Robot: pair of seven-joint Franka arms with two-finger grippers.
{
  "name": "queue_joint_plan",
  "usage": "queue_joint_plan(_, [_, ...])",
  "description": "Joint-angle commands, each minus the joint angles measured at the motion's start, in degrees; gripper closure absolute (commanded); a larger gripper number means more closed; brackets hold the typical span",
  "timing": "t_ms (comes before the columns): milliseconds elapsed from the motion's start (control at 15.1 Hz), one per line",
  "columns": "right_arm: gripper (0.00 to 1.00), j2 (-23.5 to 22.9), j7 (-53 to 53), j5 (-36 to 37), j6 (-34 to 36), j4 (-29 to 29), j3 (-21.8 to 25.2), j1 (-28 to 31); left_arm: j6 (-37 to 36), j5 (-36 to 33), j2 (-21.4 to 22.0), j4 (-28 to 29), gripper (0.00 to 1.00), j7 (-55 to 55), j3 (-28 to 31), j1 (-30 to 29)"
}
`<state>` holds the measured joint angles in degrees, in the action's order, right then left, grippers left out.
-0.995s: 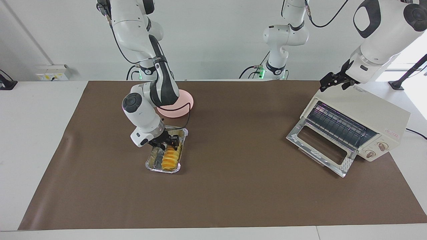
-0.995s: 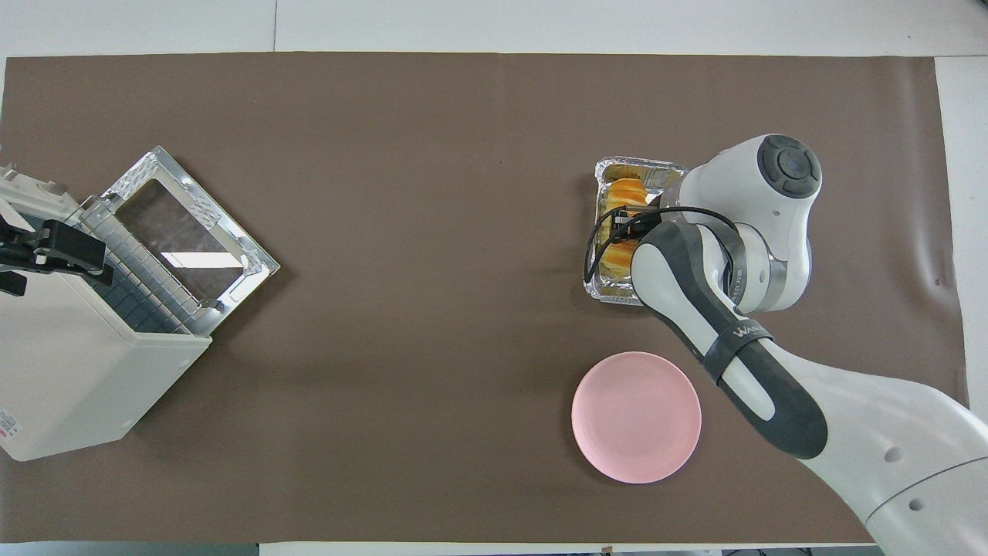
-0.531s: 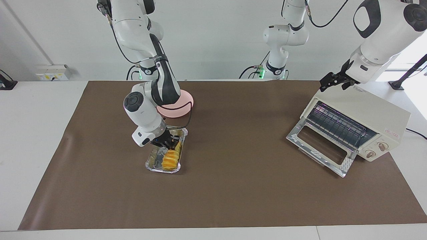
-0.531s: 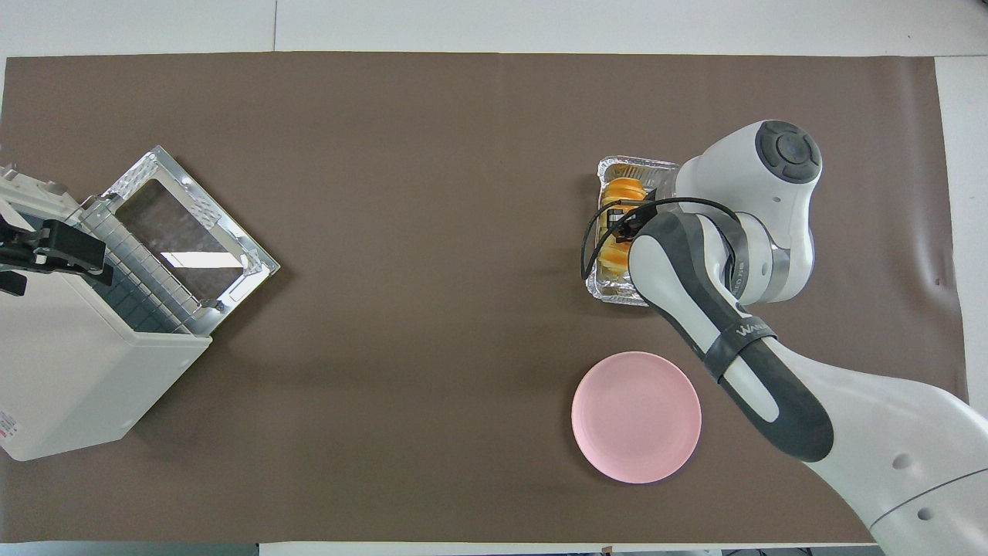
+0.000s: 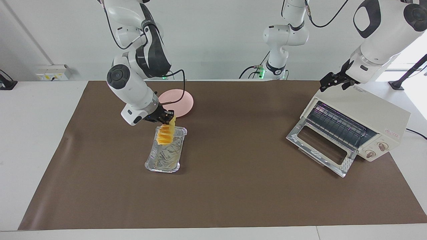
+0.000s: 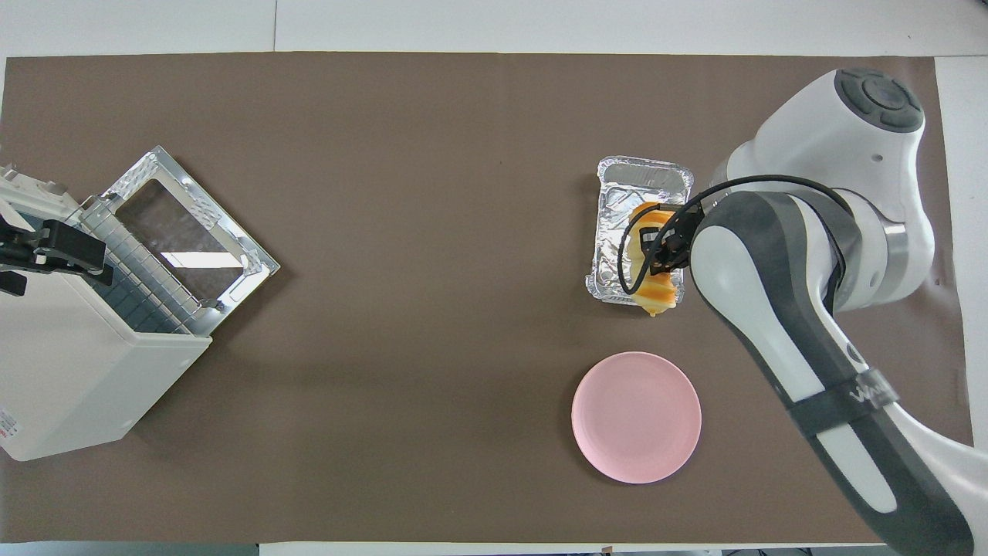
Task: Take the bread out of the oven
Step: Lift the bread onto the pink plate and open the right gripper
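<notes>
The golden ridged bread (image 5: pixel 165 133) (image 6: pixel 653 266) hangs in the air, tilted, over the end of the foil tray (image 5: pixel 164 157) (image 6: pixel 614 232) that lies nearer the robots. My right gripper (image 5: pixel 166 118) (image 6: pixel 670 251) is shut on the bread's middle. The cream-white oven (image 5: pixel 363 116) (image 6: pixel 73 363) stands at the left arm's end of the table with its glass door (image 5: pixel 320 148) (image 6: pixel 185 232) dropped open and its wire rack bare. Open, my left gripper (image 5: pixel 335 81) (image 6: pixel 46 249) waits over the oven's top.
A round pink plate (image 5: pixel 178 101) (image 6: pixel 637 417) lies nearer the robots than the foil tray. A brown mat (image 5: pixel 233 186) covers the table.
My right gripper closed on the bread in the foil tray and lifted it clear, moving toward the plate. The tray now lies bare. The left arm has stayed still.
</notes>
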<state>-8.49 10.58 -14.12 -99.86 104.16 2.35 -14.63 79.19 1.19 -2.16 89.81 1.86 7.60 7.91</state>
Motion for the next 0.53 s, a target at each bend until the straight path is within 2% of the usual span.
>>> queue_joint_plan(0, [1.0, 11.45, 1.11, 1.02, -0.68, 15.59, -0.41, -1.62, 1.14, -1.02, 1.46, 1.51, 0.0, 0.07, -0.31, -0.35])
queue_joint_plan(265, [1.0, 18.85, 0.75, 1.02, -3.57, 28.7, -1.11, -2.42, 1.14, -1.02, 1.46, 1.51, 0.0, 0.07, -0.31, -0.35])
queue_joint_plan(464, [1.0, 22.37, 1.37, 1.02, -11.64, 37.23, -1.12, -6.28, 1.14, -1.02, 1.46, 1.42, 0.0, 0.07, -0.31, -0.35])
